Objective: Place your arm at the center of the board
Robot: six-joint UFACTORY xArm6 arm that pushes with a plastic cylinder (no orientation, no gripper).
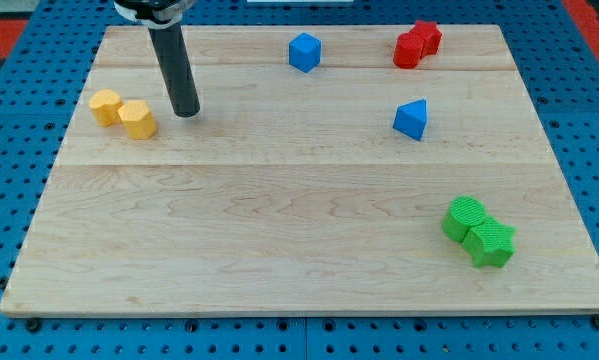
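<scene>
My tip rests on the wooden board at the upper left, well left of and above the board's middle. The dark rod rises from it to the view's top. Just left of the tip sit two yellow blocks: a yellow hexagonal block close by and a yellow rounded block touching it further left. The tip is apart from both.
A blue cube sits at the top centre. Two red blocks touch at the top right. A blue triangular block lies right of centre. A green round block and a green star-like block touch at the lower right.
</scene>
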